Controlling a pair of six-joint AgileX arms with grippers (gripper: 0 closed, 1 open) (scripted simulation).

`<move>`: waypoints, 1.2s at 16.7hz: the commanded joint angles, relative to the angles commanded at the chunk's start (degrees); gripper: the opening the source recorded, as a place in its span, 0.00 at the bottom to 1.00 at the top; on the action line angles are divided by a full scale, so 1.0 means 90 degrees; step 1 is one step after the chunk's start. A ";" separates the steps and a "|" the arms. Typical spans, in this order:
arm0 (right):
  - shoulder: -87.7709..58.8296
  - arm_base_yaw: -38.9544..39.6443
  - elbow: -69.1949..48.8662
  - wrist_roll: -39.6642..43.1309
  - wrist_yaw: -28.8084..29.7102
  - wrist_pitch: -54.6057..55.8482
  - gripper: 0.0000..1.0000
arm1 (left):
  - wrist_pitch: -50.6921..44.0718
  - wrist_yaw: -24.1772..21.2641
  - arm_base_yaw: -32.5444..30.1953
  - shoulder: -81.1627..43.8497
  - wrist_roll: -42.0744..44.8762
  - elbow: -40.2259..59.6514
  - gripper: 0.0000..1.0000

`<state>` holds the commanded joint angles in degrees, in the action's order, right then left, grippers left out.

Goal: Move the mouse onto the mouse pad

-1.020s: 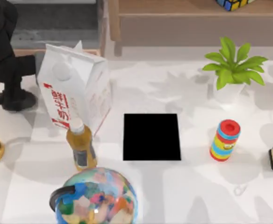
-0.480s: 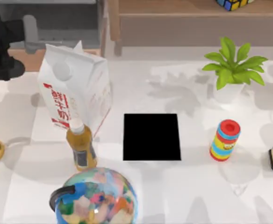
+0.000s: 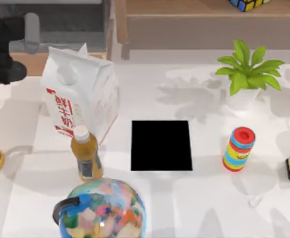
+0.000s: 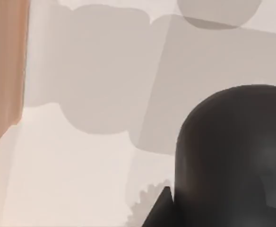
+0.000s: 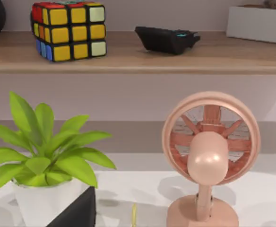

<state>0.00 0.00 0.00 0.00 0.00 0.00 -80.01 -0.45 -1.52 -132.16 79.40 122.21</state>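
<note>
mouse pad flat and bare at counter middle. left gripper at far left, behind counter edge. dark round shape close in left wrist view is probably mouse. jaws state: cannot tell. right arm parked at right. mouse looks light, stiff, smooth, slippery; best pinch across narrow sides.

A white table carries a flat black rectangular mouse pad at its centre. To the pad's left stand a white milk carton with red lettering, an amber tea bottle with a white cap and a multicoloured globe. On the right sit a green potted plant in a white pot, a striped red-topped cylinder and a pink desk fan. Behind, a wooden shelf holds 1 colourful puzzle cube.
</note>
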 joint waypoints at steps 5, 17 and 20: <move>0.0000 0.0000 0.0000 0.0000 0.0000 0.0000 1.00 | 0.0011 0.0031 -0.0170 0.0376 0.0382 0.0125 0.00; 0.0000 0.0000 0.0000 0.0000 0.0000 0.0000 1.00 | 0.0591 -0.0080 -0.3201 0.1432 0.4479 0.0924 0.00; 0.0000 0.0000 0.0000 0.0000 0.0000 0.0000 1.00 | 0.0610 -0.0127 -0.3921 0.0912 0.5466 0.0701 0.00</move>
<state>0.00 0.00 0.00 0.00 0.00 0.00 -74.52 -1.60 -36.80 -123.95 128.60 128.52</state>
